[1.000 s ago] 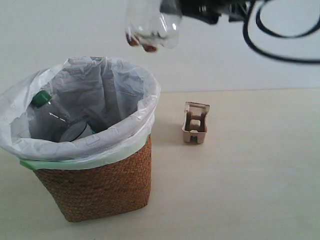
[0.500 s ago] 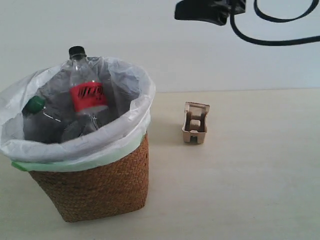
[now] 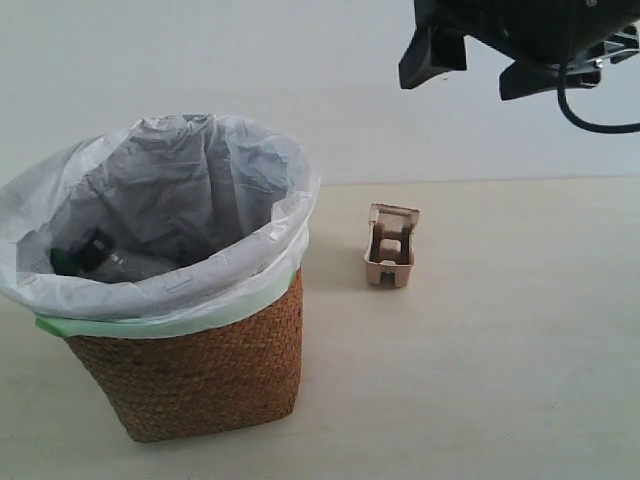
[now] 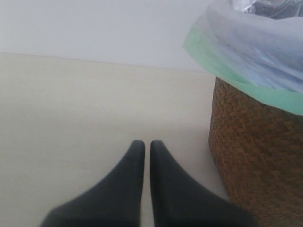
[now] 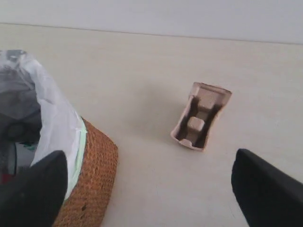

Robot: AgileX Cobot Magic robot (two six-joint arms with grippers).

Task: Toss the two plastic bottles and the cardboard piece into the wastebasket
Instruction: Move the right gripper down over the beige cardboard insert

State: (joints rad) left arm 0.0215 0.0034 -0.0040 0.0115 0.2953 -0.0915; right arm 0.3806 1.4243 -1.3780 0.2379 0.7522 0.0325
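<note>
- Right gripper (image 3: 455,88) is high above the table (image 3: 500,330), up and to the right of the wastebasket (image 3: 200,380). Its jaws are spread wide with nothing between them.
- Right wrist view confirms this: both black fingers (image 5: 33,189) sit far apart, with bare table in the gap.
- Left gripper (image 4: 146,146) is well above the table, just beside the wicker wall of the wastebasket. Its tips are pressed together with nothing in them. They don't touch the table.
- The two plastic bottles (image 3: 112,260) lie deep inside the wastebasket, mostly hidden by the white liner bag (image 3: 230,170). Only a dark cap end and some clear body show.
- The cardboard piece (image 3: 390,247) lies flat on the table with its open side up. It is right of the wastebasket, apart from it, and nothing touches it.
</note>
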